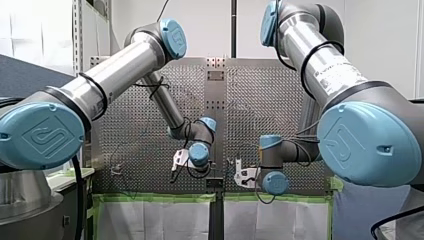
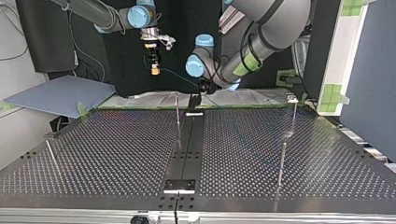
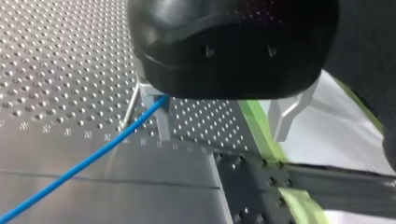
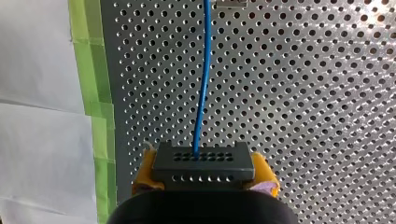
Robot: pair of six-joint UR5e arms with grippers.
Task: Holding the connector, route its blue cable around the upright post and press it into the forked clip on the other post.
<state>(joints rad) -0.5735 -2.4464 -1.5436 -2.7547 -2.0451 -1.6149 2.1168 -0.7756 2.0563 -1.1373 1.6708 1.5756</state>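
My right gripper [image 4: 204, 176] is shut, its yellow pads clamped on the black connector [image 4: 203, 163]. The blue cable [image 4: 201, 79] leaves the connector and runs straight ahead over the perforated table. In the top view this gripper [image 2: 155, 69] hangs above the table's far edge, and the thin cable [image 2: 180, 78] leads across to my left gripper [image 2: 194, 103]. In the left wrist view my left gripper [image 3: 222, 133] stands open, and the cable [image 3: 93, 156] ends against one metal finger [image 3: 161, 119]. A thin upright post [image 2: 177, 116] rises just beside that gripper. I cannot make out the forked clip.
Other thin posts stand at the top view's right [image 2: 281, 163], far right [image 2: 293, 114] and left [image 2: 51, 156]. A dark centre strip [image 2: 189, 144] crosses the perforated table. Green tape [image 4: 91, 84] lines the edge nearest the arms, with white sheeting beyond.
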